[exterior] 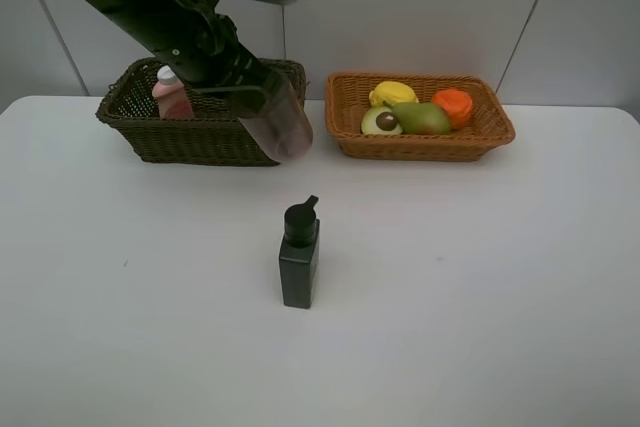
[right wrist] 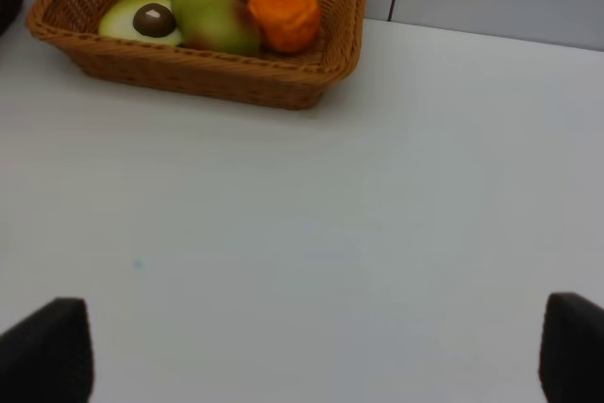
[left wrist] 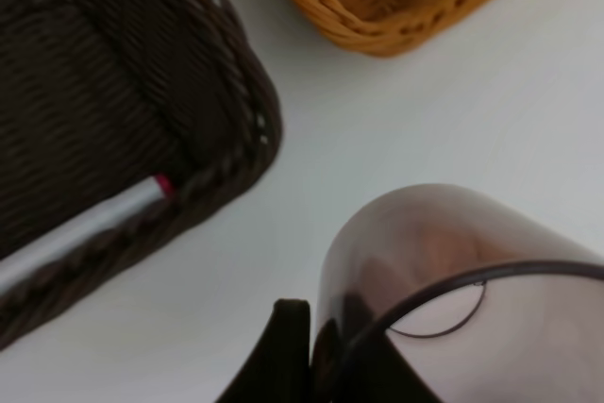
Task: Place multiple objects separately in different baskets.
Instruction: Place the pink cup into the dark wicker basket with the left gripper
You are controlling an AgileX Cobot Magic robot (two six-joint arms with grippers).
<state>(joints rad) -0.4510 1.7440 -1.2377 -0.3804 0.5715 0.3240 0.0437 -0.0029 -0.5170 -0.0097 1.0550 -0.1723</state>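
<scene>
My left gripper (exterior: 252, 95) is shut on the translucent pinkish cup (exterior: 284, 124), held tilted in the air at the right end of the dark basket (exterior: 190, 143). In the left wrist view the cup (left wrist: 444, 271) fills the near corner beside one dark finger (left wrist: 280, 351). The pink bottle (exterior: 170, 95) and the white marker (left wrist: 90, 226) lie in the dark basket (left wrist: 253, 106). The tan basket (exterior: 420, 146) holds the lemon (exterior: 392, 93), avocado half (exterior: 380, 122), pear (exterior: 421, 118) and orange (exterior: 453, 105). The dark pump bottle (exterior: 299, 257) stands on the table. My right gripper (right wrist: 307, 356) is open above bare table.
The white table (exterior: 480, 277) spreads wide around the pump bottle. A grey panelled wall (exterior: 430, 7) rises behind both baskets. In the right wrist view the tan basket (right wrist: 198, 79) lies far ahead of the fingertips (right wrist: 47, 356).
</scene>
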